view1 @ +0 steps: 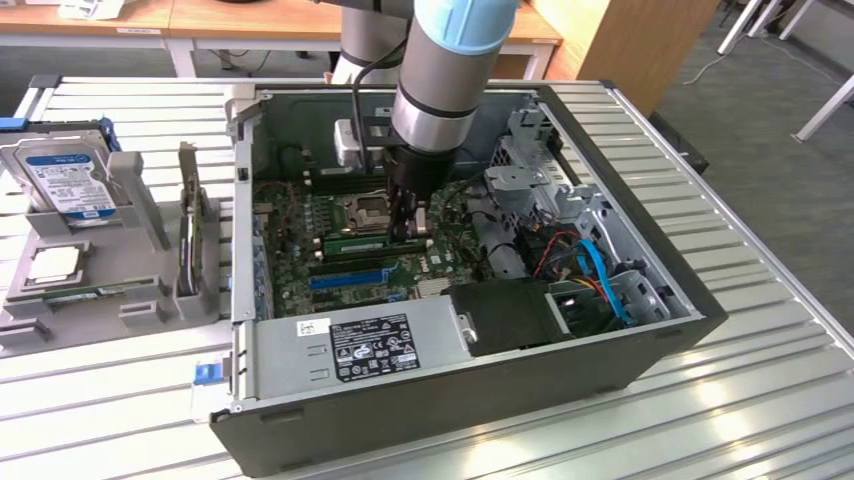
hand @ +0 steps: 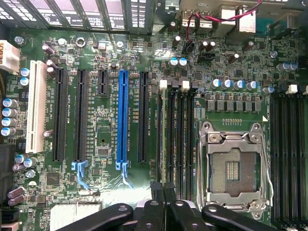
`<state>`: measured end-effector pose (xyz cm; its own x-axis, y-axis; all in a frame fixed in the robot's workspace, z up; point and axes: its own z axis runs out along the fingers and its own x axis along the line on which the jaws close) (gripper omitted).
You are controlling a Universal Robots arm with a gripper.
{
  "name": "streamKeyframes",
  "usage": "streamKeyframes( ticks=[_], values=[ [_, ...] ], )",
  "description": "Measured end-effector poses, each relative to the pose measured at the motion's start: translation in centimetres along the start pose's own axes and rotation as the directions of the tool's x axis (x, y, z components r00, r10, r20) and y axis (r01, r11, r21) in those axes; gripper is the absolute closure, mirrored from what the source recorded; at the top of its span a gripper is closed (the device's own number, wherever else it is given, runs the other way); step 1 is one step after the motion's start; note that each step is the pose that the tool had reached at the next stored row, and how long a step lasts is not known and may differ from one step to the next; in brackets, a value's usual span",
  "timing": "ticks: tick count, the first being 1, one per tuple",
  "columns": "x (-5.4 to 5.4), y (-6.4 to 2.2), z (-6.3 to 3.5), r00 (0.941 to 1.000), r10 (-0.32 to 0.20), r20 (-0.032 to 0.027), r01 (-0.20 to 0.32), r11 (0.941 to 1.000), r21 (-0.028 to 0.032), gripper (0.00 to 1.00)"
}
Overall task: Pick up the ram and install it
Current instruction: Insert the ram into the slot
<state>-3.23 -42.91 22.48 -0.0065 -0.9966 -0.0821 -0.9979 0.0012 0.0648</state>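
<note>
Install step in hand, pick-up done, judging by where things sit. The tool [view1: 407, 228] [hand: 163, 190], with black fingers on the grey and light-blue arm, is down inside the open dark-grey computer case [view1: 641, 290] on the slatted metal table [view1: 774, 400]. Its fingers are pinched narrow on the top edge of the ram [view1: 371, 243] [hand: 164, 134], a long narrow green circuit-board stick with black chips. The ram stands on edge in a black memory slot just beside the square silver metal-framed CPU socket [view1: 364, 207] [hand: 233, 166], between that socket and the long blue expansion slot [view1: 354, 278] [hand: 122, 115]. The stick looks lined up with the slot's length and upright. Cannot tell if it is fully seated or if the small white end latch [hand: 163, 84] has snapped in. My read is insertion or seating, near the end of the task. The next move calls for a straight push down along the slot, with even force so neither end rides high, no sideways twist, and the notch matched; a tilted push risks bending the stick or scraping the socket-side slots. Well apart from the socket, outside the case toward the exterior view's left, a grey holder [view1: 147, 300] carries a second green stick [view1: 96, 293] and a blue-labelled silver hard drive [view1: 74, 185].
</note>
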Motion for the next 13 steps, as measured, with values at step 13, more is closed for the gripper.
streamKeyframes(
  ticks=[13],
  values=[
    [0.0, -0.01, 0.04, 1.0, 0.0, 0.0, 0.0, 1.0, -0.0001, 0.81]
  ],
)
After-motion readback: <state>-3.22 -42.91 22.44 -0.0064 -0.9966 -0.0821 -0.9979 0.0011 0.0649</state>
